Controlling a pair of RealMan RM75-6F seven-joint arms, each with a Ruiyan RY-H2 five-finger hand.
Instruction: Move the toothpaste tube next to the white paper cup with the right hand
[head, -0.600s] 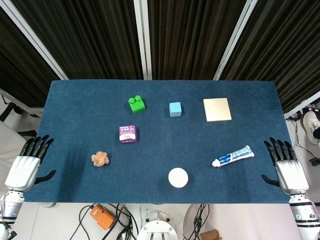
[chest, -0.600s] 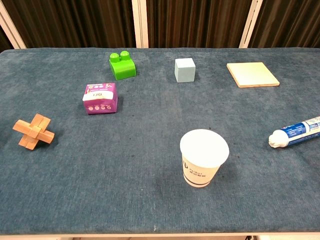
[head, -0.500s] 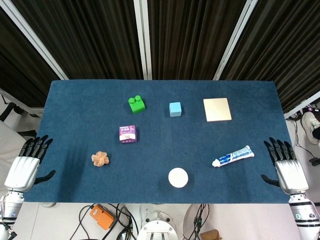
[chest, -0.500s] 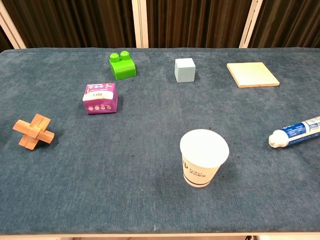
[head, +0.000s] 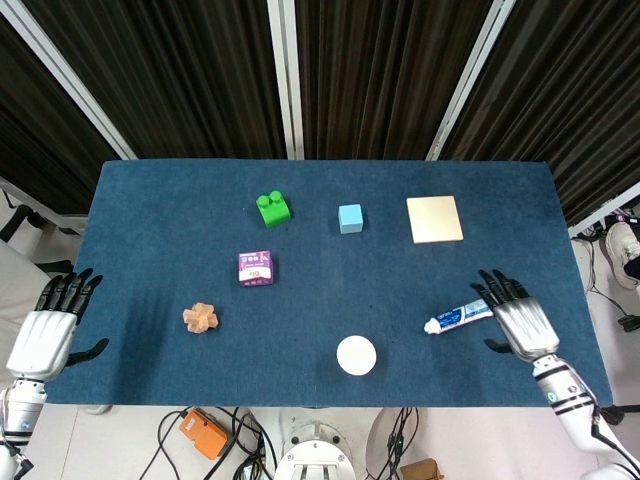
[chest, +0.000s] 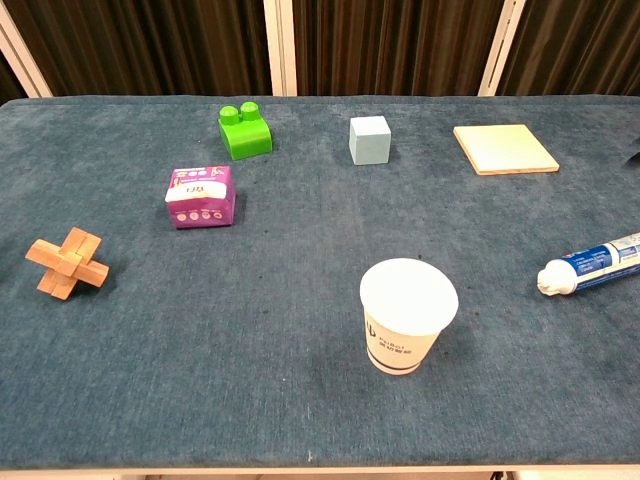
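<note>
Blue cloth covers the table (head: 150, 200), with bare room between the white paper cup (head: 356, 355) and the toothpaste tube (head: 458, 317) lying to the cup's right. The right hand (head: 518, 318), fingers spread and holding nothing, hovers over the tube's far end. The left hand (head: 45, 330) is open off the table's left edge. The cup looks empty.

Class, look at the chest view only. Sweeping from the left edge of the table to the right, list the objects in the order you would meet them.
Wooden puzzle → purple packet → green block → blue cube → white paper cup → tan square board → toothpaste tube.
</note>
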